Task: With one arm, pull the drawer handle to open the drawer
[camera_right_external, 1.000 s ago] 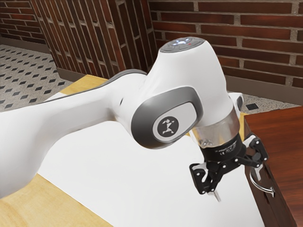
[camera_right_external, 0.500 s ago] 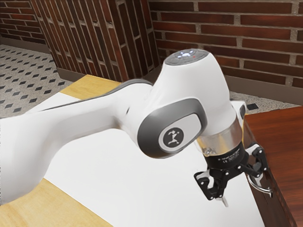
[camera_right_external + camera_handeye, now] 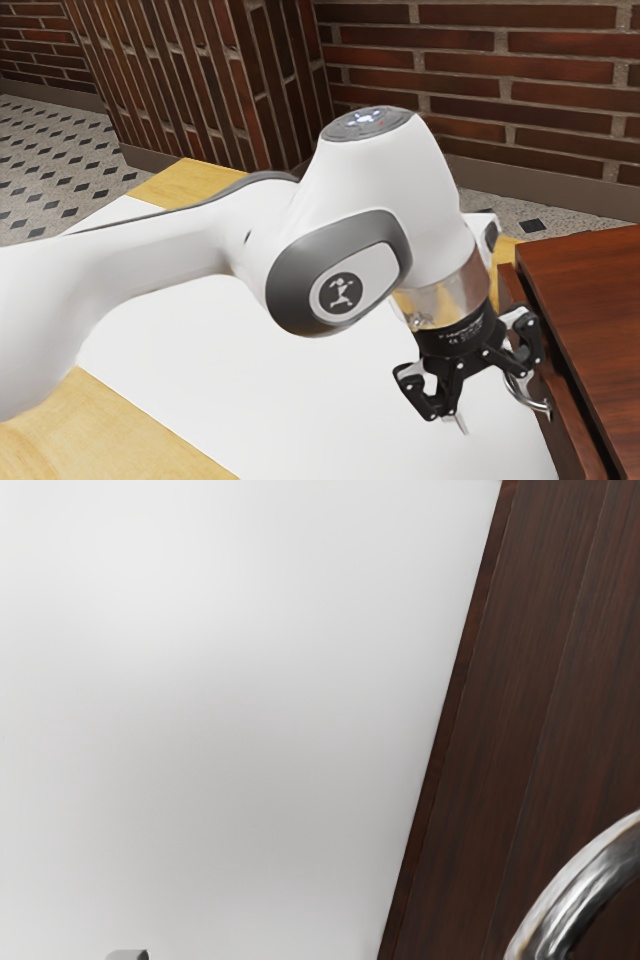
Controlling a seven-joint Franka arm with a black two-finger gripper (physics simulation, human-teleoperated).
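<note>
Reaching in from the exterior view's left, the white arm (image 3: pixel 200 260) bends down over the tabletop (image 3: pixel 100 440), which is light wood with a white sheet (image 3: pixel 250 400) spread across most of it. At the arm's end the black gripper (image 3: pixel 492 398) hangs low, just off the front of a dark wooden cabinet (image 3: pixel 590 300) that stands at the exterior view's right. From where I stand the gripper looks released: its two fingers are spread well apart. One sits out over the white sheet and the other is right beside the cabinet front. The curved metal drawer handle (image 3: pixel 535 400) juts from that dark front, close against the finger nearer the cabinet. I can't make out whether that finger touches it, and the other finger is clearly apart from it. I can't tell from this side how far the drawer itself stands out. Behind all this runs a red brick wall (image 3: pixel 500 60), with a patterned tile floor (image 3: pixel 50 150) farther off. In the wrist view the white sheet (image 3: pixel 220 680) lies under the hand, and the dark wood drawer front (image 3: pixel 540 730) rises along one side of it, its edge running at a slant. The drawer handle (image 3: pixel 585 895) shows as a shiny, blurred arc just off that wood, close under the hand.
</note>
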